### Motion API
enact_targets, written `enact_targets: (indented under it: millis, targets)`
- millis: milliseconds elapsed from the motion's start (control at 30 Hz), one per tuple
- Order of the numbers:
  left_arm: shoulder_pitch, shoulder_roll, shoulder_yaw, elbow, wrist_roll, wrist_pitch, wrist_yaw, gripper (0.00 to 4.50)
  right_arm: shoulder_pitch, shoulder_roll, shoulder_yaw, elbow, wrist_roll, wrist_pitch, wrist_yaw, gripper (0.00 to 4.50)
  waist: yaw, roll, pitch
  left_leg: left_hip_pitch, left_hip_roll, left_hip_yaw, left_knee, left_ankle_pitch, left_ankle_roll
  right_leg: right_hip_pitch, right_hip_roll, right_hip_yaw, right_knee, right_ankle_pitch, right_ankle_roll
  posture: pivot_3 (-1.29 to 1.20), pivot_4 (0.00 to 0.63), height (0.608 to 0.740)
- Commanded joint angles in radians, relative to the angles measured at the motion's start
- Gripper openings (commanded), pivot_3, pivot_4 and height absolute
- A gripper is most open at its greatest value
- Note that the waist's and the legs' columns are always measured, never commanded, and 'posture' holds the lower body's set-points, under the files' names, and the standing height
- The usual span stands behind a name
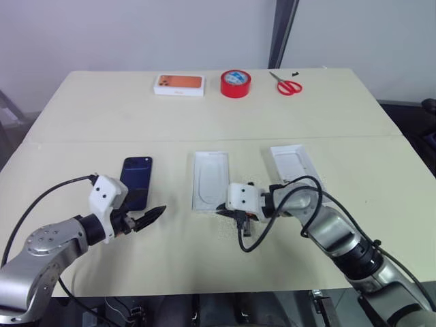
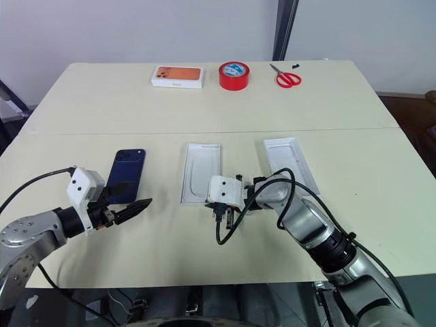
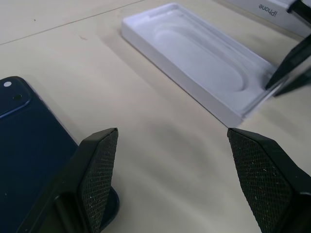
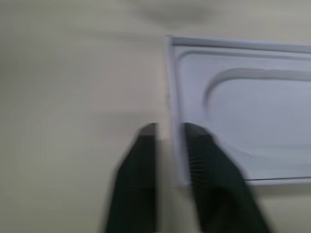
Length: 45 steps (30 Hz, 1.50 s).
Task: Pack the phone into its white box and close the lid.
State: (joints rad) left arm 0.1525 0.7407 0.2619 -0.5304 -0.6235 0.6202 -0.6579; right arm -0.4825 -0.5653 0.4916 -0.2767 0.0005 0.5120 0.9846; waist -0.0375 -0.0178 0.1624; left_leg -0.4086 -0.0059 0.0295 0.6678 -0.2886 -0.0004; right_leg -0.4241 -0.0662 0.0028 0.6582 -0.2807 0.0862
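The phone (image 1: 136, 178) lies flat on the table (image 1: 204, 116), back up, left of the box (image 1: 210, 178) and clear of it. The box sits open and empty, its rounded recess showing. The lid (image 1: 295, 163) lies further right, apart from the box.

The left gripper (image 3: 172, 138) hovers low at the phone's near end with its jaws wide apart and nothing between them. The right gripper (image 4: 169, 131) is at the box's near corner, jaws drawn almost together, with the thin rim apparently pinched between them.

The likeliest trouble is the box. It looks light, and a pinch at one corner could drag or tip it if that arm shifts, leaving it askew for loading. The phone is a glossy slab lying flush on the table. A finger coming in low may shove it along instead of getting under it, and a grip on its slick edges could slip. The fit also looks close, so a phone lowered at a slant could catch on the rim.

The head views show the whole layout, including the red tape (image 1: 236, 83), scissors (image 1: 289, 85) and orange-pictured carton (image 1: 179, 84) at the far edge. The right wrist view shows the rim running between that gripper's fingers. The left wrist view shows one left finger just over the phone's near corner, and printing on the lid's side.
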Motion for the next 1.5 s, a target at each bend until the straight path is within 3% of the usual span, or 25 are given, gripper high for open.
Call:
enact_targets:
  millis: [33,467,567,700,833,933,1000,1133,1333,1500]
  targets:
    - [-0.004,-0.002,0.041,-0.028,-0.017,-0.007,-0.004,3.79,0.005,-0.025,-0.007,-0.027,-0.013,-0.015,0.008,0.05,0.000,0.000,0.000,0.000,0.000,0.000,0.000,0.000,0.000,0.000,0.000,0.000,0.000,0.000,0.000,0.00,0.150,0.725]
    - [-0.003,-0.005,0.054,-0.022,-0.026,-0.004,-0.004,3.79,0.130,-0.172,-0.135,-0.289,0.129,0.106,0.058,0.05,0.021,0.000,0.000,0.000,0.000,0.000,0.000,0.000,0.000,0.001,0.000,0.000,-0.001,0.000,0.000,0.00,0.150,0.725]
    - [-0.005,-0.005,0.053,-0.019,-0.025,-0.004,-0.003,3.79,0.122,-0.160,-0.142,-0.288,0.162,0.118,0.064,1.02,0.022,0.000,0.000,0.000,0.000,0.000,0.000,0.000,0.000,0.001,0.000,0.000,-0.001,0.000,0.000,0.00,0.150,0.725]
    - [-0.002,-0.004,0.068,-0.015,-0.027,-0.005,-0.003,3.79,0.097,-0.129,-0.183,-0.286,0.230,0.138,0.055,2.99,0.023,0.000,0.000,0.000,0.000,0.000,0.000,0.000,0.000,0.001,0.000,0.000,-0.001,0.000,0.000,0.00,0.150,0.725]
    - [0.004,-0.008,0.105,-0.007,-0.023,-0.010,0.014,3.79,0.009,-0.031,-0.239,-0.216,0.320,0.220,0.009,2.99,0.017,0.000,0.000,0.000,0.000,0.000,0.000,0.000,0.000,0.001,0.000,0.000,-0.001,0.000,0.000,0.00,0.150,0.725]
    - [-0.012,-0.016,0.141,0.019,-0.028,0.007,0.045,3.79,-0.069,0.034,-0.211,-0.137,0.296,0.256,-0.053,2.99,0.020,0.000,0.000,0.001,0.000,0.000,0.000,0.000,0.000,0.001,0.000,0.000,-0.001,0.000,0.000,0.00,0.150,0.725]
    - [-0.059,-0.028,0.179,0.073,-0.043,0.074,0.122,3.79,-0.150,0.102,-0.144,-0.047,0.233,0.282,-0.124,2.22,0.020,0.000,0.000,0.000,0.000,0.000,0.000,0.000,0.000,0.001,0.000,0.000,-0.001,0.000,0.000,0.00,0.150,0.725]
    - [-0.192,-0.054,0.222,0.195,-0.046,0.254,0.308,3.79,-0.264,0.242,-0.043,0.102,0.126,0.268,-0.247,0.11,0.019,0.000,0.000,0.000,0.000,0.000,0.001,0.001,-0.001,-0.001,0.000,-0.001,0.003,0.000,0.000,0.00,0.150,0.725]
    - [-0.372,-0.081,0.255,0.354,-0.097,0.608,0.457,3.79,-0.329,0.395,0.066,0.306,-0.004,0.212,-0.365,0.04,0.018,-0.003,-0.001,-0.001,-0.001,0.000,0.001,0.002,-0.002,-0.003,0.001,-0.002,0.006,0.001,0.000,0.00,0.150,0.725]
    - [-0.452,-0.091,0.259,0.432,-0.098,0.755,0.467,3.79,-0.341,0.466,0.120,0.393,-0.056,0.174,-0.374,0.04,0.016,-0.004,-0.002,0.000,-0.001,0.000,0.002,0.004,-0.006,-0.003,0.001,-0.003,0.007,0.001,0.000,0.00,0.150,0.725]
